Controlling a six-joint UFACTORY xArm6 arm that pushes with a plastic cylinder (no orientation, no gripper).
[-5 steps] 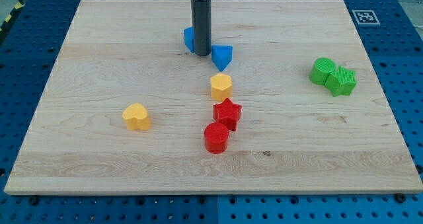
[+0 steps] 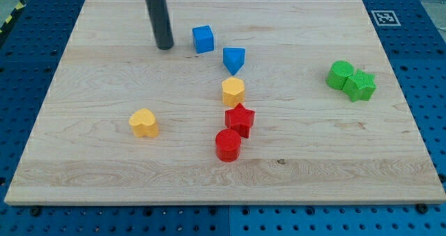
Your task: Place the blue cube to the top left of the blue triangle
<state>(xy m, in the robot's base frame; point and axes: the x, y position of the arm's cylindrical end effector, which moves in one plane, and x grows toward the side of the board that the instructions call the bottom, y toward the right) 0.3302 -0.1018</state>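
The tip has pulled away left of the blue cube — now up-left of the blue triangle — holding nothing

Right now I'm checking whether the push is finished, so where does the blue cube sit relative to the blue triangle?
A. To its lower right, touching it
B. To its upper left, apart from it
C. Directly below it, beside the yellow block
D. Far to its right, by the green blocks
B: the blue cube lies up and left of the blue triangle with a gap between them; my tip stands left of the cube.
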